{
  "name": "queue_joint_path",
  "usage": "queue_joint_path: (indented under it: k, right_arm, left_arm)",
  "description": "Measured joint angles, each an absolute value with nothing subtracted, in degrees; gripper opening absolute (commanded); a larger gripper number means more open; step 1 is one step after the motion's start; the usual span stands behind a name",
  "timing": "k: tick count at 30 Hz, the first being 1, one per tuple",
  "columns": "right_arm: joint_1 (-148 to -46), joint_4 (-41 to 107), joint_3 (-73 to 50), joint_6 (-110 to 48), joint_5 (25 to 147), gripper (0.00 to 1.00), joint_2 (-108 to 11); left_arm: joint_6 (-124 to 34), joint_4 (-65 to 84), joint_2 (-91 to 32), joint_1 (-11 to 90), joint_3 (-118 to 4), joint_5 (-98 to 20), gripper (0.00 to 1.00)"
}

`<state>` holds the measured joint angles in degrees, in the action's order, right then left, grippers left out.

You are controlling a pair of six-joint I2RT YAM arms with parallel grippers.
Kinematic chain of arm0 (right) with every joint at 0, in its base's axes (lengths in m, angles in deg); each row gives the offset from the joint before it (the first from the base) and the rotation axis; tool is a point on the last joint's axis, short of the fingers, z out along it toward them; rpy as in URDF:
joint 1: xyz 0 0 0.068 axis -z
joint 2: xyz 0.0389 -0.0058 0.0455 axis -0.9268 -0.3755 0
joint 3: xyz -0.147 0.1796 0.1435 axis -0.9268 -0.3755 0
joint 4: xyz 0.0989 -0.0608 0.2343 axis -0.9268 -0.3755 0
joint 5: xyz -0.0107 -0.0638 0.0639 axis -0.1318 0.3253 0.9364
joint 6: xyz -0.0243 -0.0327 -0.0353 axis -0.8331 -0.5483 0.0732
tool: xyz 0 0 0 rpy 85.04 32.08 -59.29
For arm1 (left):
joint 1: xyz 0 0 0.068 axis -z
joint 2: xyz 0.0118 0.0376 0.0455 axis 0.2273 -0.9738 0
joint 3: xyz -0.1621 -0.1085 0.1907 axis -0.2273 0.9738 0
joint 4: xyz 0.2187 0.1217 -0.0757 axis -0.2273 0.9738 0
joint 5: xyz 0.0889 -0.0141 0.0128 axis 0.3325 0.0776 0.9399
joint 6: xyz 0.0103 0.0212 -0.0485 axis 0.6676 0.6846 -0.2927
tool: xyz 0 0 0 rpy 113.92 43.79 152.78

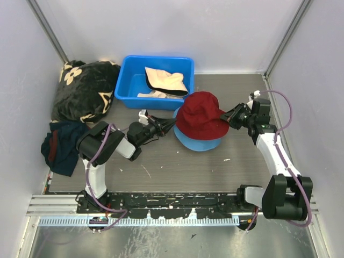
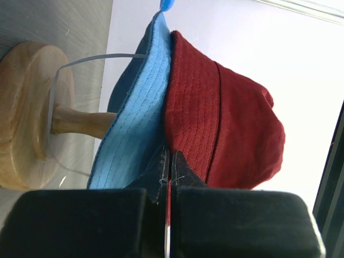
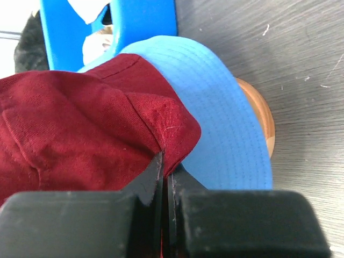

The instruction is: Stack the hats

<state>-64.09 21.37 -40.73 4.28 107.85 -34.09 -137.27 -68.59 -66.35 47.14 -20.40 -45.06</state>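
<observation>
A dark red hat (image 1: 200,114) sits on top of a light blue hat (image 1: 198,143) in the middle of the table, both over a wooden stand (image 2: 27,113). My left gripper (image 1: 171,124) is shut on the red hat's brim at its left side, a sliver of red showing between the jaws (image 2: 170,158). At the hat's right side, my right gripper (image 1: 226,115) pinches the red brim too (image 3: 165,161). The blue brim (image 3: 226,118) spreads out below the red one (image 3: 80,134). A cream hat (image 1: 164,80) lies in the blue bin (image 1: 129,88), with more cream fabric under it.
A black blanket with cream flowers (image 1: 86,88) is bunched at the back left. A navy cloth with red trim (image 1: 63,145) lies in front of it by the left wall. The bin stands against the back wall, just behind the stacked hats.
</observation>
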Motion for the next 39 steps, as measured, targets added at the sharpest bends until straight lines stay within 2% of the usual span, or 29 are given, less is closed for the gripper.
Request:
queue_joint_path:
  k: [6,18,24,37,39]
  right_arm:
    - [-63.7,22.6,-41.8,2.6,110.2,0.09,-37.7]
    - [-59.5,27.2,-45.3,3.5,118.2,0.35,-37.5]
    - [-56.9,33.3,-49.3,9.9,123.7,0.48,-36.9]
    - [-51.4,55.2,-58.9,27.4,132.7,0.47,-37.1]
    - [-50.6,59.9,-61.3,30.3,133.7,0.45,-37.8]
  left_arm:
    - [-136.7,-69.7,-66.4,44.1,-18.1,-49.1,0.0]
    - [-136.2,-70.7,-66.4,40.4,-16.7,-56.0,0.0]
    - [-136.2,-70.4,-66.4,40.2,-19.4,-57.6,0.0]
    - [-136.2,-69.8,-66.5,40.1,-19.3,-58.8,0.0]
    - [-136.2,-69.8,-66.6,40.1,-19.3,-58.8,0.0]
